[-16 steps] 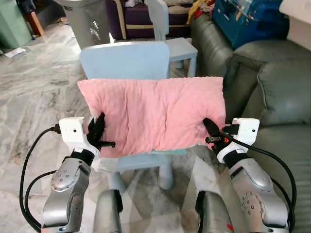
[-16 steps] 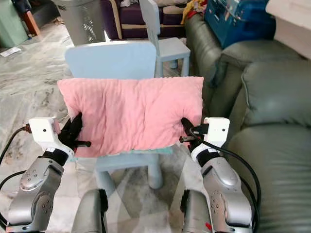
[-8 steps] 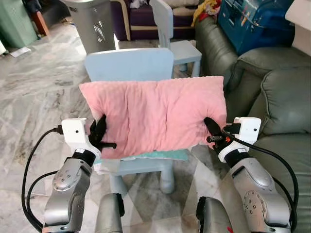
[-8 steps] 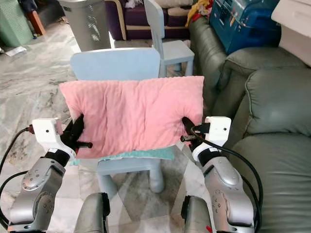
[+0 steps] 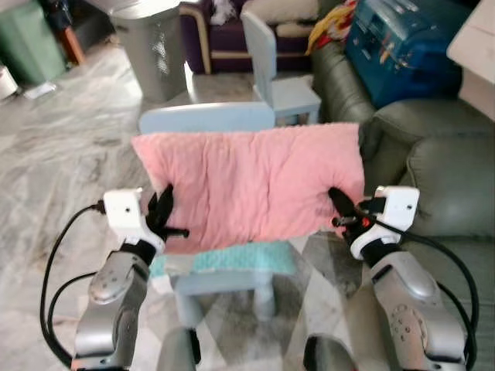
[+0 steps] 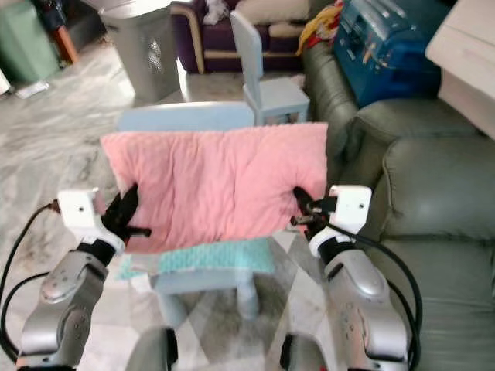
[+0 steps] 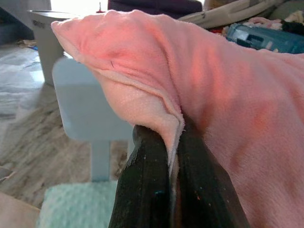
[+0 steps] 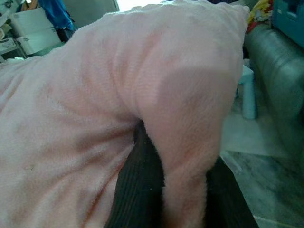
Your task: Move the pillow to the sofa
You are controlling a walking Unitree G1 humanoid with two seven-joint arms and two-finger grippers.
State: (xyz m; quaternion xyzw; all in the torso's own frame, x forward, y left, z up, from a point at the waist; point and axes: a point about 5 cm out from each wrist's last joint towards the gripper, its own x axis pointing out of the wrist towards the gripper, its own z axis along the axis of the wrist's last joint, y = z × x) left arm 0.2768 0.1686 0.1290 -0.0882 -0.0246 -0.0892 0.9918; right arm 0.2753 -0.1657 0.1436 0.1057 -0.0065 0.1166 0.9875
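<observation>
Sofa (image 5: 456,154), grey-green, runs down the right side of my frame, and I've got one pink pillow (image 5: 247,185) stretched across the centre, held up between both arms. Against a second ago the teal mat (image 5: 232,259) on the near chair's seat now shows as a wide strip under the pillow's lower edge, where before the pillow covered it, so the pillow sits higher off the seat; the whole picture has also shifted, so my head camera moved. I count two pale blue chairs: the near chair (image 5: 205,118) behind the pillow at centre, the far chair (image 5: 274,73) above it at upper centre. One grey bin (image 5: 151,46) in the upper left, one blue case (image 5: 402,42) at upper right. Left gripper (image 5: 164,212) is pinched onto the pillow's lower left edge; right gripper (image 5: 340,209) is clamped on its lower right corner.
</observation>
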